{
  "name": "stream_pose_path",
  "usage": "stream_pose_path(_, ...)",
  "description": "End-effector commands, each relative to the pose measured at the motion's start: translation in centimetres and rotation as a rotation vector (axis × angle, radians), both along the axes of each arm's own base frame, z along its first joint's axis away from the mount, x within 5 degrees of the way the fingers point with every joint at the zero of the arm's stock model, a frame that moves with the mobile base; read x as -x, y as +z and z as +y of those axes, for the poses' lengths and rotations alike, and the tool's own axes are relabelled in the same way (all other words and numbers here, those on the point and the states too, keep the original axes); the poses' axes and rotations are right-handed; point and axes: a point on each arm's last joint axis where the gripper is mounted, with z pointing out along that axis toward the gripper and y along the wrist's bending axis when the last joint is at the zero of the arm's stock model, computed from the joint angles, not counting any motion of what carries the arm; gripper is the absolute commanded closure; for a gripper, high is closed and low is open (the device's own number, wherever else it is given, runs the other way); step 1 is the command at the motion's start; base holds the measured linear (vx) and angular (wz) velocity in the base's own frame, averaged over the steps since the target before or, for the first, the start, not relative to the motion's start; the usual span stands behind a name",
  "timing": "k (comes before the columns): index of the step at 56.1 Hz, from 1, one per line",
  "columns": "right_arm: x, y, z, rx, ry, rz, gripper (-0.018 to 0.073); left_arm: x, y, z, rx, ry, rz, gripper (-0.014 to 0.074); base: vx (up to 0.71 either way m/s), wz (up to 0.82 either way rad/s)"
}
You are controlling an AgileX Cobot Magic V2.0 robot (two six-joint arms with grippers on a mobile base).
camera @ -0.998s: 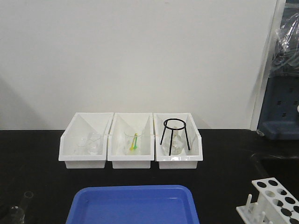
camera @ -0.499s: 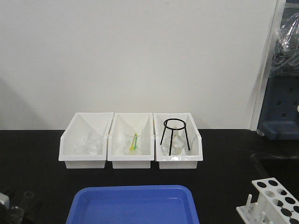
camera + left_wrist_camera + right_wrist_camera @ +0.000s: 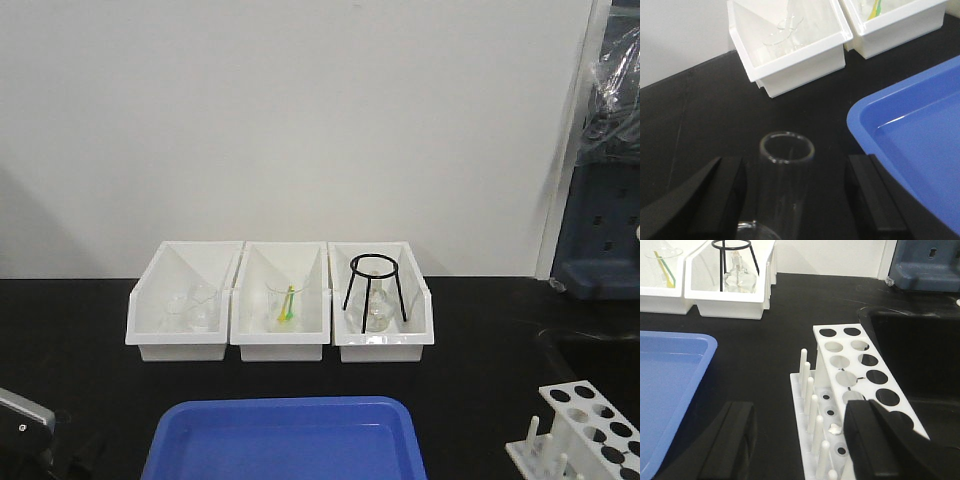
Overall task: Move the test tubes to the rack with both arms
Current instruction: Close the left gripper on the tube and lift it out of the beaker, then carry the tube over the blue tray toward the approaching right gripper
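1. Black table (image 3: 80,320): carries everything and runs across the whole width.
2. Blue tray (image 3: 290,445): lies at the front middle of the table.
3. Three white bins (image 3: 280,350): stand in one row behind the tray, side by side, with glassware inside.
4. Rack (image 3: 854,371): stands at the right front, near the tray but apart from it, with round holes on top and upright pegs along its left side.
5. Right gripper (image 3: 800,407): hangs over the near end of the rack, fingers spread wide, with the pegs between them.
6. Left gripper (image 3: 795,160): sits at the left front, fingers spread wide, with a gap to the glass on each side.
7. Test tube (image 3: 785,195): stands upright between the left fingers, mouth up, left of the tray and well apart from the rack; lower end hidden.
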Motion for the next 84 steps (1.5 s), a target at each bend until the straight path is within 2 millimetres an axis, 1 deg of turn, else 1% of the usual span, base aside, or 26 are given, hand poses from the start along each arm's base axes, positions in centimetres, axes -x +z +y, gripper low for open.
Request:
stream_pose_path(1,-0.6,1.8,0.1,-0.001,0.014,-0.11,0.0096,-0.7,2.2,0.0,0.032,0.013,-0.147,0.0059,0.0,0.0)
stream_pose_path(9,-0.6,1.8,0.1,-0.001,0.014,-0.11,0.0097,-0.7,2.2,0.2,0.046,0.038,-0.149,0.0129,0.0,0.0)
stream_pose_path(22,-0.6,1.8,0.1,-0.003,0.013,-0.111,0.0097,-0.7,2.2,0.2,0.049,0.042,-0.146,0.0302,0.0,0.0)
stream_pose_path(28,-0.6,1.8,0.1,-0.003,0.013,-0.111,0.0097,-0.6,2.6,0.4,0.064,0.063,-0.151,0.0392,0.0,0.0)
stream_pose_path(38,-0.6,1.8,0.1,-0.003,0.013,-0.113,0.0097,0.2,4.7,0.6,0.086,0.082,-0.197,0.0496,0.0,0.0)
stream_pose_path(44,-0.6,1.8,0.1,-0.007,0.012,-0.115,0.0097,1.0,6.2,0.7,0.099,0.08,-0.209,0.053,0.0,0.0)
stream_pose_path(51,-0.6,1.6,0.1,-0.011,0.006,-0.088,0.0097,2.2,8.4,0.9,0.114,0.075,-0.269,0.054,0.0,0.0)
stream_pose_path(57,-0.5,1.4,0.1,0.0,0.006,-0.063,0.0097,3.2,10.3,1.0,0.214,0.082,-0.333,0.0539,0.0,0.0)
stream_pose_path(60,-0.6,1.5,0.1,0.01,0.01,-0.069,0.0097,3.6,10.9,0.9,0.237,0.073,-0.345,0.0538,0.0,0.0)
stream_pose_path(66,-0.8,2.4,0.7,0.056,0.064,-0.081,0.0097,3.7,11.4,0.3,0.257,0.004,-0.342,0.0538,0.0,0.0)
stream_pose_path(70,-1.3,3.3,1.5,0.084,0.122,-0.089,0.0097,3.3,11.9,-0.8,0.295,-0.082,-0.329,0.0538,0.0,0.0)
stream_pose_path(77,-2.6,4.6,3.7,0.092,0.238,-0.081,0.0097,2.1,13.5,-3.4,0.379,-0.256,-0.308,0.0538,0.0,0.0)
stream_pose_path(84,-4.2,5.5,6.2,0.107,0.352,-0.075,0.0097,0.5,14.4,-5.8,0.523,-0.37,-0.231,0.0538,0.0,0.0)
